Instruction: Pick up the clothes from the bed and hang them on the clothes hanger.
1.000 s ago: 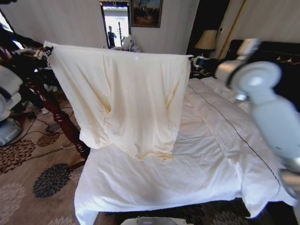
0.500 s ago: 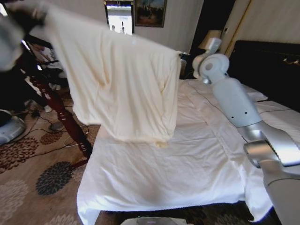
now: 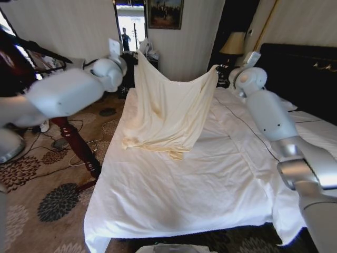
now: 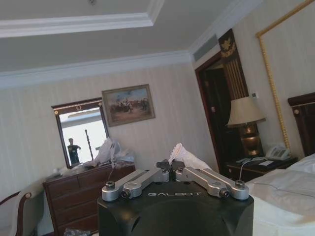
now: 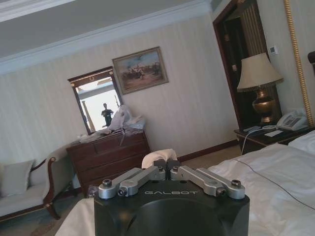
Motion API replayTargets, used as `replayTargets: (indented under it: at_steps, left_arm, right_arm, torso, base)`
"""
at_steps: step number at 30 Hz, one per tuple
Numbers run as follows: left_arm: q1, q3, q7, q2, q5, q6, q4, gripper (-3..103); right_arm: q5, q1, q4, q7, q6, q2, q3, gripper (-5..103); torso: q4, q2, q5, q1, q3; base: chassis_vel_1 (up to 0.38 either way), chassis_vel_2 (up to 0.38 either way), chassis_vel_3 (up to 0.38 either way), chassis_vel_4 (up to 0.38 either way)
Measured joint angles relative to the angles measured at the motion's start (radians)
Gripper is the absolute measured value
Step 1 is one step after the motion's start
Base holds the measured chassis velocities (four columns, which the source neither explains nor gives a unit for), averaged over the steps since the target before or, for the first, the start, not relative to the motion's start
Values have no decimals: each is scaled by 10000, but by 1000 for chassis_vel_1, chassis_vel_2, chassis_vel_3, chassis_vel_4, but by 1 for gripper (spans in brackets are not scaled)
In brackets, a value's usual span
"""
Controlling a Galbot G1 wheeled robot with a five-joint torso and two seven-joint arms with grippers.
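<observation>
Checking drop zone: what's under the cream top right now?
The clothes hang between left pincer and right pincer, hem trailing on the bed. White duvet shows around it; beneath the fabric is hidden.

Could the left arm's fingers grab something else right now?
Probably not. The left gripper is shut on a corner of the clothes, and the right gripper pinches the other, so the top hangs stretched between them above the bed.

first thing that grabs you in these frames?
The cream top strung up like a hammock over the bed, its hem dragging on the duvet. The left gripper and the right gripper each pinch a shoulder corner, arms drawn in towards each other. A red wooden post stands left of the bed.
</observation>
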Motion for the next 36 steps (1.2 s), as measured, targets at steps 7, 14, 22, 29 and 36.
replayTargets:
  at_steps: [7, 14, 22, 29, 36]
  left_arm:
    - [-159, -161, 389, 1268, -113, -427, 2219, 1]
    - [-567, -210, 148, 180, -303, -269, 713, 1]
    - [-1532, 602, -1056, -3769, -548, 361, -5422, 1]
    - [-4740, 1858, -1512, -7678, -2203, 1159, -10012, 1]
    - [-7991, 1891, -2270, -9024, -4518, 2205, -11448, 1]
  right_arm:
    - [-871, 1247, -1804, -311, 534, 1268, -544, 0]
    - [-987, 1414, -1297, -127, 626, 813, -412, 0]
    - [1774, -1418, 4328, 1508, -832, -1976, 1061, 0]
    - [4316, -4344, 9429, 2679, -1789, -5023, 4232, 0]
    - [6989, -5920, 11450, 3239, -2292, -7637, 7876, 0]
  torso:
    - [11, -1, -9, 7, 4]
    - [3, 1, -2, 1, 0]
    - [-5, 2, -3, 6, 1]
    - [8, 8, -11, -10, -11]
    - [-8, 6, -2, -3, -3]
  base:
    - [0, 0, 0, 0]
    - [0, 0, 0, 0]
    - [0, 0, 0, 0]
    - [0, 0, 0, 0]
    - [0, 0, 0, 0]
